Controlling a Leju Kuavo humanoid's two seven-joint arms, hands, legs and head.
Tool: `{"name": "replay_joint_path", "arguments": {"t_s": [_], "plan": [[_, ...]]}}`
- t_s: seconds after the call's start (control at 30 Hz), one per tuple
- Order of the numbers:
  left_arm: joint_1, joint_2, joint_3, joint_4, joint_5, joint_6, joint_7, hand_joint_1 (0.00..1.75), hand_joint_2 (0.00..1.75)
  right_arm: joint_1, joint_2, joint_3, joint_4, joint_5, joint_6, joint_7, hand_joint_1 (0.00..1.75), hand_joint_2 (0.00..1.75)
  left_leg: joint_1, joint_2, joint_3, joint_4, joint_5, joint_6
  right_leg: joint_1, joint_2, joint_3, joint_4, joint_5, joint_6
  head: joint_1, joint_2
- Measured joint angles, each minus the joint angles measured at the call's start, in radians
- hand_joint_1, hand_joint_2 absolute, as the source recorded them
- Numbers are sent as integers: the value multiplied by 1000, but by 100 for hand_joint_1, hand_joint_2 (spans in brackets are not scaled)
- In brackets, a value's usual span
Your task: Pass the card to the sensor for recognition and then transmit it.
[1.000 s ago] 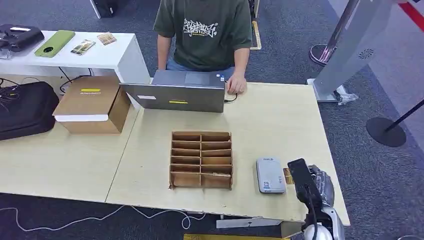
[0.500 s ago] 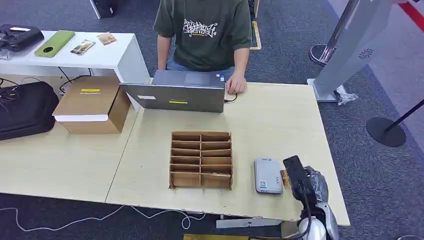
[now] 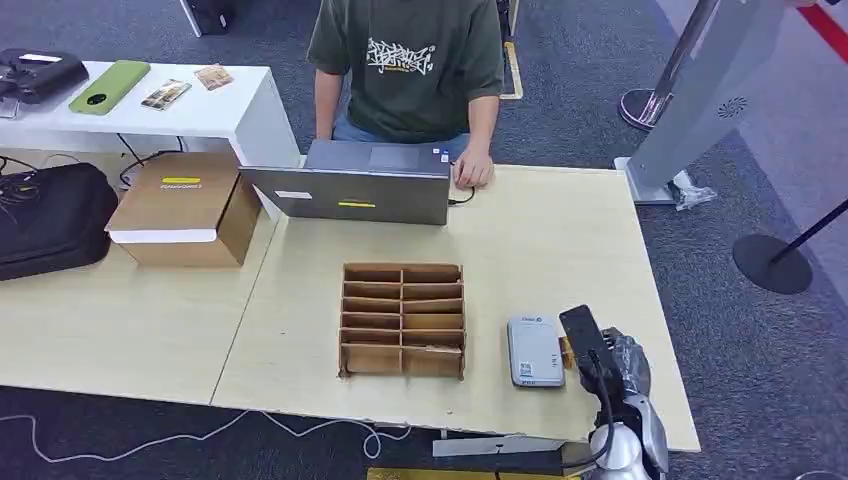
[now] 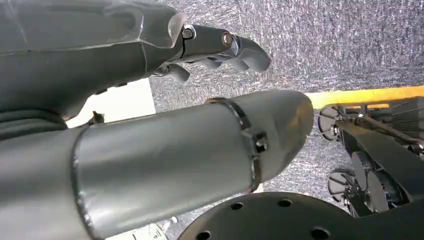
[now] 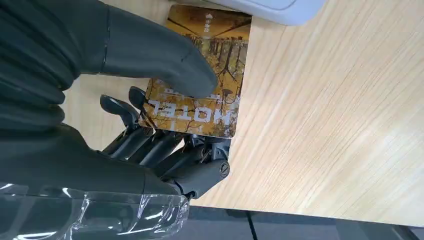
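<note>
In the right wrist view my right hand (image 5: 165, 115) pinches a yellow-brown hotel card (image 5: 210, 75) between thumb and fingers, just above the wooden table. The card's far edge reaches the grey card sensor (image 5: 260, 5). From the head view the sensor (image 3: 535, 350) lies flat at the table's front right, and my right hand (image 3: 610, 360) sits just right of it with a sliver of the card (image 3: 567, 350) at its edge. My left hand (image 4: 220, 45) hangs over the carpet, fingers stretched out, holding nothing.
A cardboard slot organiser (image 3: 403, 320) stands left of the sensor. A person in a green shirt (image 3: 410, 60) sits behind a laptop (image 3: 350, 185) at the far edge. A cardboard box (image 3: 185, 205) and black bag (image 3: 50, 220) lie on the left.
My right hand has moved left with the card, closing the gap to the sensor until the card's edge meets it. The sensor has also shifted slightly left.
</note>
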Motion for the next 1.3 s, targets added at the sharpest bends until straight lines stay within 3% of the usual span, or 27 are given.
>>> {"name": "replay_joint_path", "arguments": {"t_s": [0.23,0.37,0.77,1.07,1.3], "plan": [[1,-3,0,0,7,3,-5,0,0,9,2,7,-35,51,-53,-10,175,175,0,0,0,0,0,0,0,0,0,0,0,0,0,0],[1,-5,0,0,10,3,-9,0,0,47,13,34,-142,85,-79,-15,175,175,0,0,0,0,0,0,0,0,0,0,0,0,0,0],[1,-10,0,0,7,1,-9,0,0,161,32,126,-395,110,-71,31,175,175,0,0,0,0,0,0,0,0,0,0,0,0,0,0],[-1,-7,0,0,9,-1,1,0,0,193,45,173,-401,4,-63,53,175,175,0,0,0,0,0,0,0,0,0,0,0,0,0,0],[0,-5,0,0,20,0,3,0,0,170,58,183,-334,-49,-62,52,175,175,0,0,0,0,0,0,0,0,0,0,0,0,0,0]]}}
